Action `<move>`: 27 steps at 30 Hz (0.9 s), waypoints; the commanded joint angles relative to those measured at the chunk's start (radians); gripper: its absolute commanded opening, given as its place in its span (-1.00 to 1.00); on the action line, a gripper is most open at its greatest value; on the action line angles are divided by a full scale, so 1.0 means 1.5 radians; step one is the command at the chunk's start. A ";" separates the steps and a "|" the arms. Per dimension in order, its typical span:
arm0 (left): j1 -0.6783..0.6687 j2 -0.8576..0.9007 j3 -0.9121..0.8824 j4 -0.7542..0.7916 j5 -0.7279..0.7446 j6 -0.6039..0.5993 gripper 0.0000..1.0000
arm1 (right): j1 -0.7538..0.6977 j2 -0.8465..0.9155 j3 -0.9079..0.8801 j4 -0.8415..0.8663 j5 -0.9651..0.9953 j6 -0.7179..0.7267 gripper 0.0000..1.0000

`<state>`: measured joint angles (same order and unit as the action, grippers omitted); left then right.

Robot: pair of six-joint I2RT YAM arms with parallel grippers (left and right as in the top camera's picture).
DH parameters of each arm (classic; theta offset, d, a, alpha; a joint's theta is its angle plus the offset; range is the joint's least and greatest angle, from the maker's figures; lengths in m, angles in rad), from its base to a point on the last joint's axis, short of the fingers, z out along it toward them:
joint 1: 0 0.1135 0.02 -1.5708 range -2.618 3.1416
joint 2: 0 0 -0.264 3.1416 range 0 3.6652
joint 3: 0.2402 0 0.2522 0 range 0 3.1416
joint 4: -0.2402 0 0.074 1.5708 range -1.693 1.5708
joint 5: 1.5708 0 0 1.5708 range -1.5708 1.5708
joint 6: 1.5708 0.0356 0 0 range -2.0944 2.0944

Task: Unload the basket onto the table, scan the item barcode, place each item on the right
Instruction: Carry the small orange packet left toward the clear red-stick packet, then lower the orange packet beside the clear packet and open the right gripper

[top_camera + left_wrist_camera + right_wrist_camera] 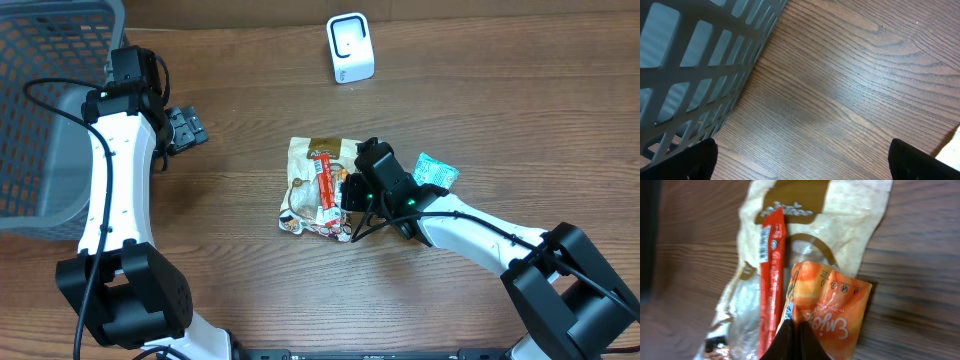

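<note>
A pile of snack packets lies mid-table: a beige bag (312, 150) with a red stick pack (324, 183) on top. My right gripper (350, 192) is over the pile's right edge. In the right wrist view its fingertips (794, 327) are shut on the edge of an orange packet (832, 307), beside the red stick pack (771, 265) and over the beige bag (810, 210). A small barcode strip shows on the orange packet at the fingertips. The white scanner (350, 48) stands at the far edge. My left gripper (188, 128) is open over bare wood, its fingers (700, 160) wide apart.
A grey mesh basket (40, 110) fills the far left corner, and its wall (695, 65) is close to my left gripper. A teal packet (436, 172) lies just right of the pile, next to my right arm.
</note>
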<state>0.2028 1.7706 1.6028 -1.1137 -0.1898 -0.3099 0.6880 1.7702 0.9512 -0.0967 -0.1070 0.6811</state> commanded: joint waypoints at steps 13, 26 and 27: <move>-0.001 -0.017 0.010 0.000 0.005 0.012 1.00 | 0.019 0.015 -0.003 0.052 -0.094 0.003 -0.92; -0.001 -0.017 0.010 0.000 0.005 0.012 1.00 | 0.020 0.022 -0.003 0.063 0.007 0.023 -0.93; -0.001 -0.017 0.010 0.000 0.005 0.012 1.00 | 0.020 0.022 -0.003 0.062 0.006 0.026 -0.93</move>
<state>0.2028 1.7706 1.6028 -1.1137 -0.1898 -0.3099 0.7139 1.7950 0.9512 -0.0086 -0.1341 0.6910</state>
